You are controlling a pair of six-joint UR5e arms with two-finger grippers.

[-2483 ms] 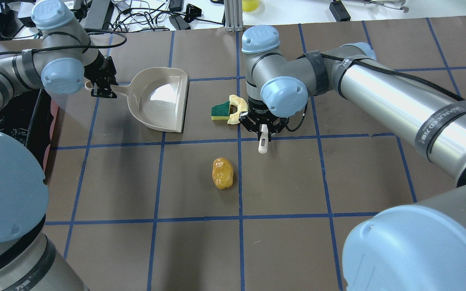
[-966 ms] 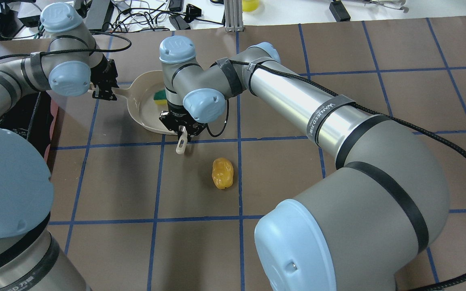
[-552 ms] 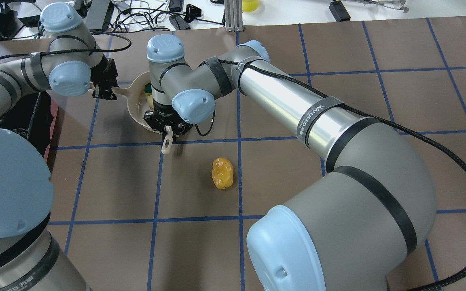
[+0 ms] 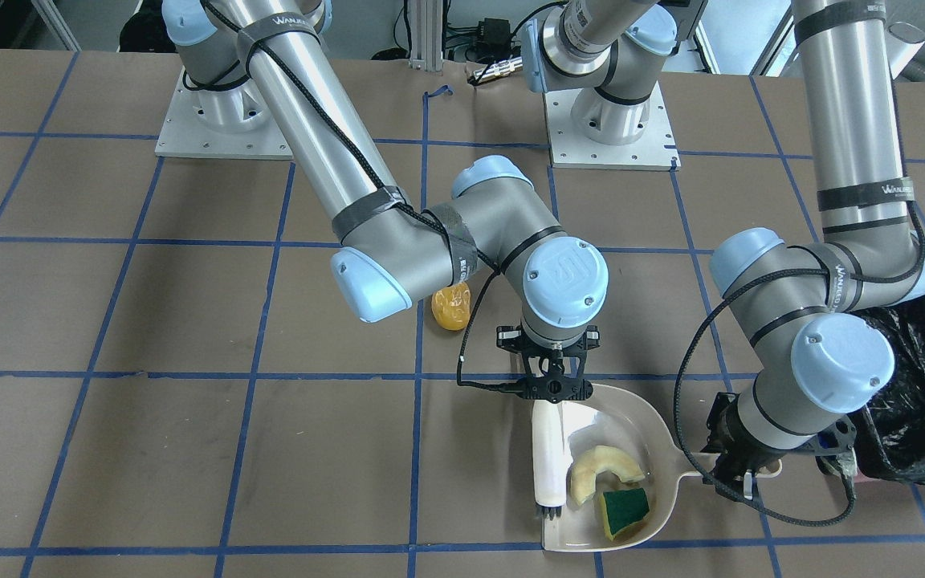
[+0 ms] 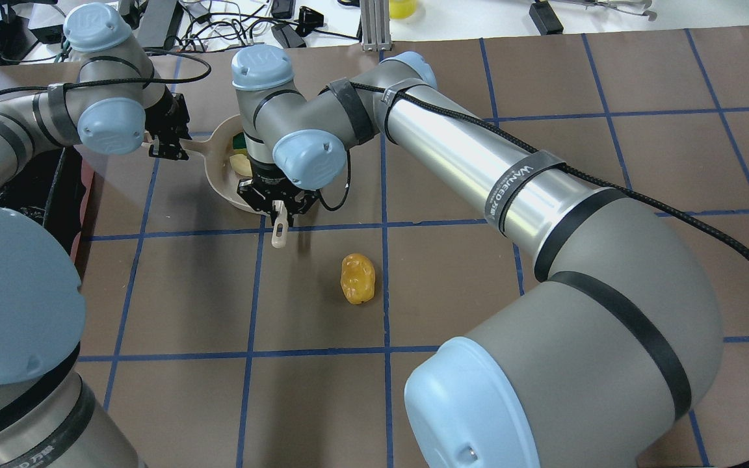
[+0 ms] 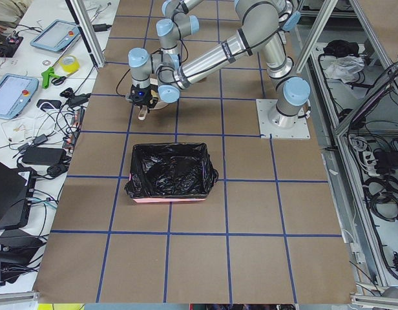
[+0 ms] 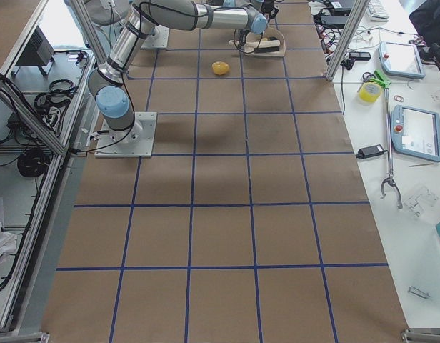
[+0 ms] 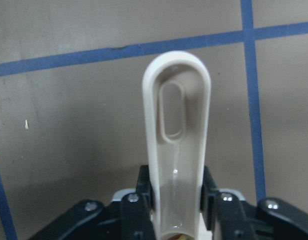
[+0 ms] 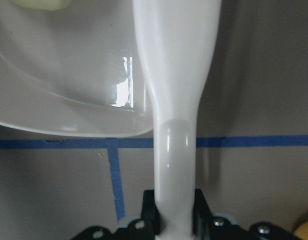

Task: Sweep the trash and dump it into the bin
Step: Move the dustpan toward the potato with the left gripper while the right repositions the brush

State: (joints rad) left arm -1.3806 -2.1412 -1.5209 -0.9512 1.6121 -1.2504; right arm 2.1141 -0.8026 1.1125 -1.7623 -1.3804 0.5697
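We see the bin [image 6: 167, 199] just past the handle of the dustpan [image 4: 633, 417], which our left gripper [image 4: 739, 474] clamps. Our right gripper [image 4: 552, 392], clamped on the brush [image 4: 549, 457], has just swept the crescent [image 4: 603, 470] and sponge [image 4: 625, 510] into the dustpan. The orange lump [image 4: 451, 307] lies well outside its mouth, so we judge one more sweep remains before dumping.

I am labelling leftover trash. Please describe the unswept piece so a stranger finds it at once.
On the brown table, find the beige dustpan. Nearby, alone on the bare surface, lies a glossy orange-yellow lump. The crescent and sponge sit inside the dustpan; it does not.
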